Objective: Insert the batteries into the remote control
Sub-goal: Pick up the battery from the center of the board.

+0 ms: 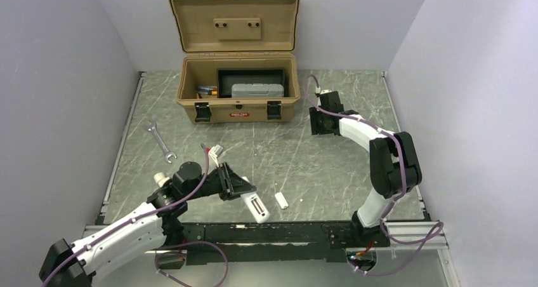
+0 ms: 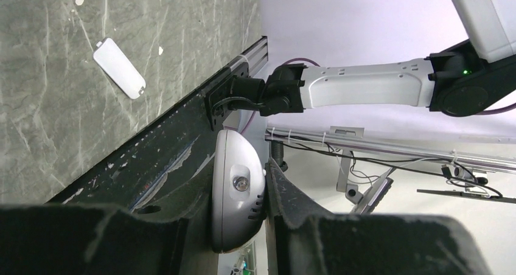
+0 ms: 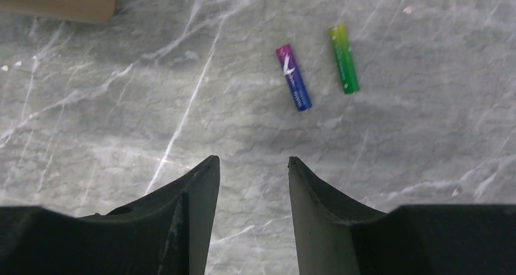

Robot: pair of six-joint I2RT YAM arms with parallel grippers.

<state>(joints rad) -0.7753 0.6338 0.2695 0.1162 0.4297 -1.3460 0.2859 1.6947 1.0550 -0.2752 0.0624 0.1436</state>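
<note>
A: What sits on the surface (image 1: 330, 166)?
B: An open tan toolbox (image 1: 236, 106) at the back. Near the front, the left tool (image 1: 246, 190) is clamped on the remote control (image 1: 257, 208), lifted off it, I think; that view is poor.
A: The right tool (image 3: 252, 165)?
B: Fingers moderately apart, nothing between them, above the purple battery (image 3: 294, 77) and green battery (image 3: 344, 58), lying side by side, not touching
</note>
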